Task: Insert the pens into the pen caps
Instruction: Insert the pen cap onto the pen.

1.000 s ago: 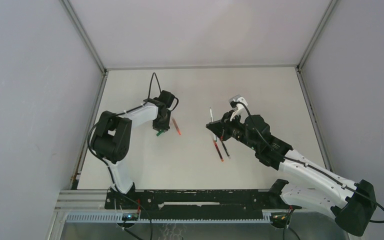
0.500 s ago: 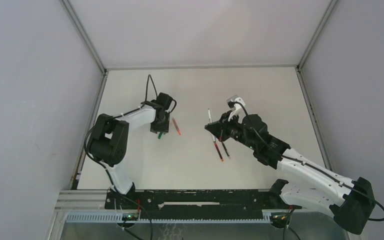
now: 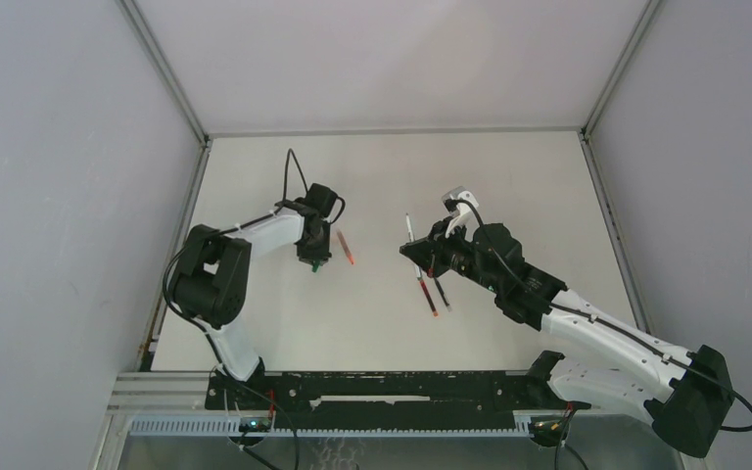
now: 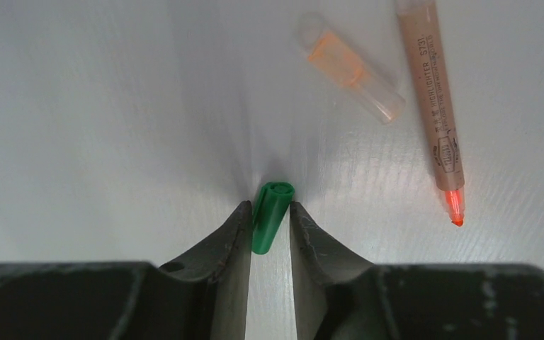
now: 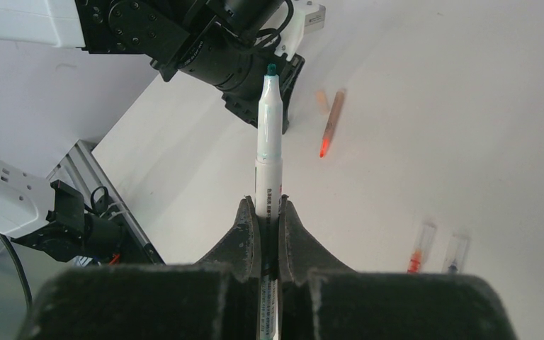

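My left gripper [image 4: 269, 210] is closing on a small green pen cap [image 4: 272, 216], at the fingertips just over the table; in the top view the gripper [image 3: 314, 257] is left of centre. An uncapped orange-red pen [image 4: 435, 113] and a clear cap with an orange insert [image 4: 350, 67] lie just right of it. My right gripper [image 5: 268, 212] is shut on the pale-barrelled green pen [image 5: 268, 134], tip pointing up; in the top view the pen [image 3: 409, 227] sticks out of the gripper [image 3: 417, 251]. A red pen [image 3: 428, 292] and a black pen [image 3: 441, 292] lie below it.
The white table [image 3: 509, 186] is walled by grey panels left, right and behind. A slotted metal rail [image 3: 352, 423] runs along the near edge. In the right wrist view the red pen [image 5: 420, 251] and the black pen [image 5: 455, 255] show clear caps at the lower right.
My left gripper has shifted slightly with the green cap. My right gripper has moved a little left with the green pen.
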`<state>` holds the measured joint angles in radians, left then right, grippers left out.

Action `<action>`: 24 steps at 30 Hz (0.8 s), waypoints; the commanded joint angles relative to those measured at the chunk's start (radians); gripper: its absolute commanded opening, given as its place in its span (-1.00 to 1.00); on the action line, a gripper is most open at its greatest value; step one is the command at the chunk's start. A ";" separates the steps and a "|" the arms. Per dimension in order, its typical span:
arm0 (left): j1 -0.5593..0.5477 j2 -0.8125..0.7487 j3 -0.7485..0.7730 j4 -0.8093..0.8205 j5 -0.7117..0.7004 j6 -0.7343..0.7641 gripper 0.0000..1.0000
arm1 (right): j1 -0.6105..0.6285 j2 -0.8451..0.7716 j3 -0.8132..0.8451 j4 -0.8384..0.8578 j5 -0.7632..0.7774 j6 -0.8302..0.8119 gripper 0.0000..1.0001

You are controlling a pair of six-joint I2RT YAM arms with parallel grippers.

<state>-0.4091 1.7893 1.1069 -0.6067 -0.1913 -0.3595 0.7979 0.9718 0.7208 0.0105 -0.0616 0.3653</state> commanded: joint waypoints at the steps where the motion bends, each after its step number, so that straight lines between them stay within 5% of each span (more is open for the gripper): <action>1: 0.003 0.008 -0.063 -0.037 0.025 -0.013 -0.45 | -0.006 -0.002 -0.001 0.051 0.000 0.010 -1.00; 13: 0.002 -0.065 -0.048 -0.037 0.085 0.005 -0.86 | -0.005 -0.014 -0.001 0.048 0.017 0.008 -1.00; 24: 0.001 -0.490 -0.028 0.107 0.279 0.041 -1.00 | -0.013 -0.047 -0.001 0.111 0.058 0.011 -1.00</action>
<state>-0.4091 1.4788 1.0744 -0.6064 -0.0265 -0.3397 0.7948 0.9661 0.7204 0.0216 -0.0326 0.3656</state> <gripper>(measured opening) 0.137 0.058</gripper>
